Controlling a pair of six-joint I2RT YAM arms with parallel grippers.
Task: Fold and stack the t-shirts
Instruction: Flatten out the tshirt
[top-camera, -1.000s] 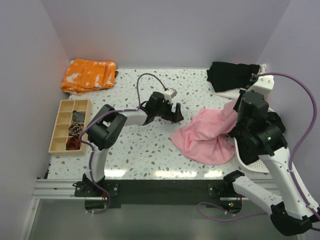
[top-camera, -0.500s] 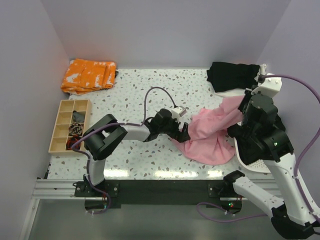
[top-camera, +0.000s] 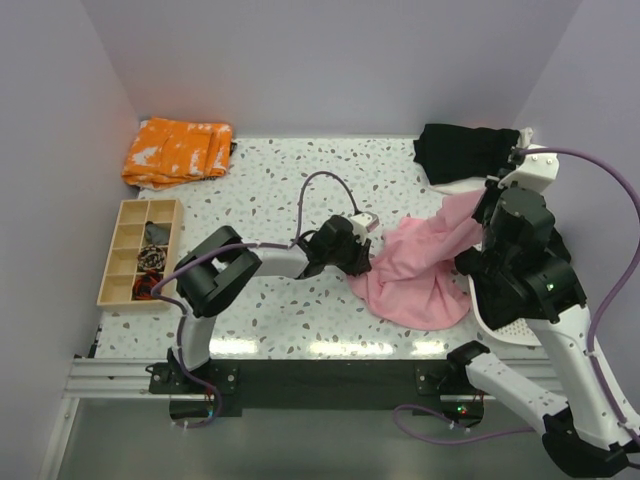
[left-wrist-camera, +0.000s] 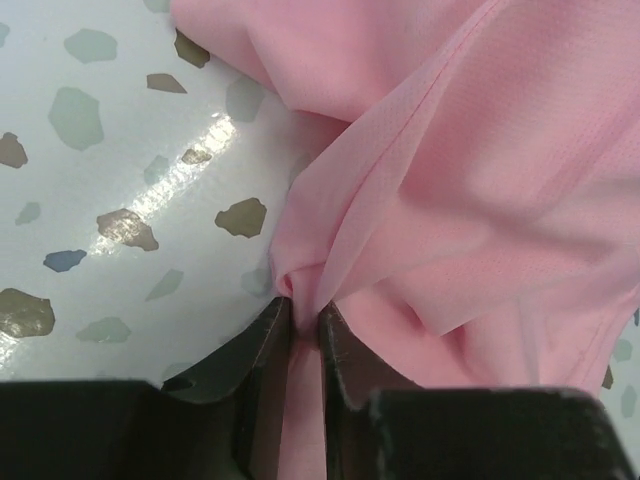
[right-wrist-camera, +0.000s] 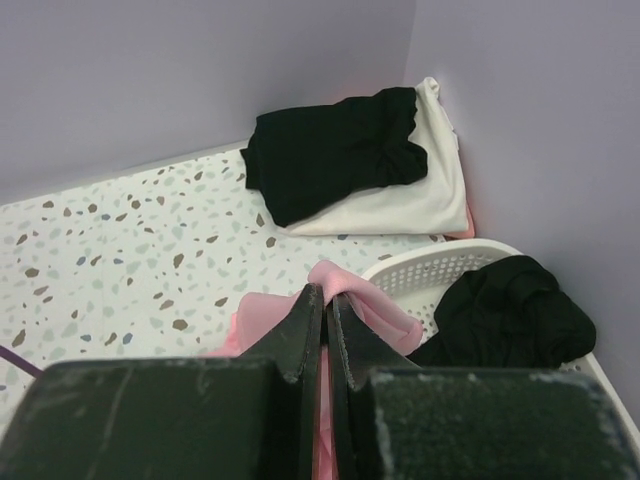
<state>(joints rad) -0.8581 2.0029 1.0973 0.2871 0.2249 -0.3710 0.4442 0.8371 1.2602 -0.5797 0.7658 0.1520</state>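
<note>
A light pink t-shirt (top-camera: 420, 275) lies crumpled at the middle right of the table. My left gripper (top-camera: 368, 262) is at its left edge, and in the left wrist view the gripper (left-wrist-camera: 303, 322) is shut on a pinched fold of the pink shirt (left-wrist-camera: 450, 180). My right gripper (top-camera: 478, 218) holds the shirt's far right part lifted. In the right wrist view that gripper (right-wrist-camera: 325, 300) is shut on a pink fold (right-wrist-camera: 375, 305). A black t-shirt (top-camera: 465, 150) lies on an off-white one (top-camera: 468, 186) in the back right corner.
A white perforated basket (right-wrist-camera: 440, 262) at the right edge holds a black garment (right-wrist-camera: 510, 315). Orange cloth (top-camera: 178, 150) sits at the back left. A wooden compartment tray (top-camera: 140, 250) with small items lies along the left edge. Walls close in the left, back and right.
My left gripper moved toward the front of the table to the pink shirt's left edge and closed on a fold. The right gripper lifted its held part slightly, then stayed.
</note>
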